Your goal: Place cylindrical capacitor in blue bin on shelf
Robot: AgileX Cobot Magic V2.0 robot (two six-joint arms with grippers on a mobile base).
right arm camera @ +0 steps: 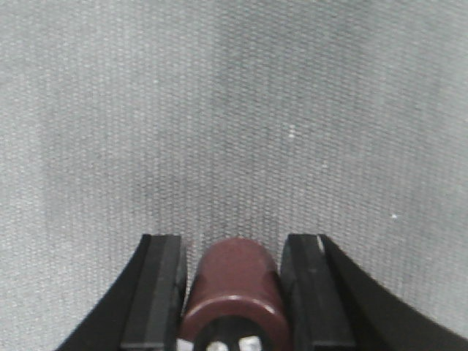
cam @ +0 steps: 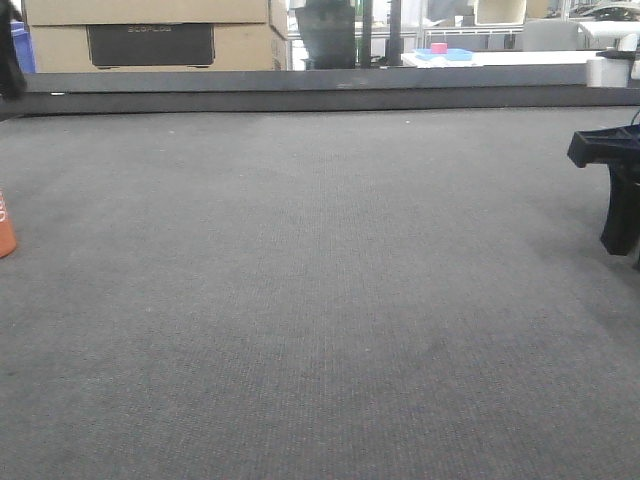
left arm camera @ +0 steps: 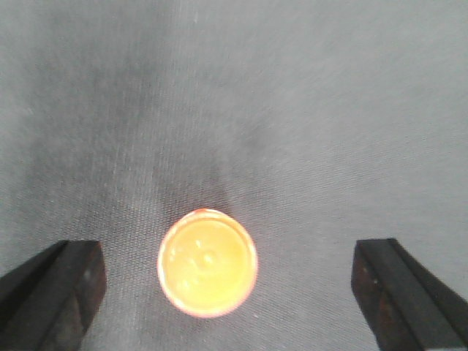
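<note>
Grey, finely woven tabletop (cam: 300, 300) across nearly the whole front view, closed off at the far edge by a dark rail (cam: 300, 92). Behind the rail, cardboard boxes (cam: 150, 40) at upper left, with a thin blue sliver (cam: 22, 48) just beside them at the frame border, too little of it showing to tell what. Farther right in the background, a blue tray (cam: 445, 55) on a white surface, topped by a small pink block (cam: 438, 47). From the right wrist view, right tool (right arm camera: 232, 252) narrowed around the capacitor (right arm camera: 234, 292), both black fingers (right arm camera: 157, 292) pressed against the sides of the dark maroon cylinder. Capacitor lying lengthwise between the pads, rounded end pointing away from the camera, pale metal terminals just visible at the bottom border. Same tool seen in the front view only as a black shape at the right edge, one finger pointing down, contact with the cloth impossible to tell. From the left wrist view, left tool (left arm camera: 230, 289) spread wide, its two dark fingers (left arm camera: 62, 289) well apart. Between them, touching neither, an orange cylinder (left arm camera: 208, 262) standing upright on the cloth. Seen from straight above as a glowing yellow-orange disc with a redder rim, dark shadow just behind it. In the front view, only an orange edge low at the left border.
</note>
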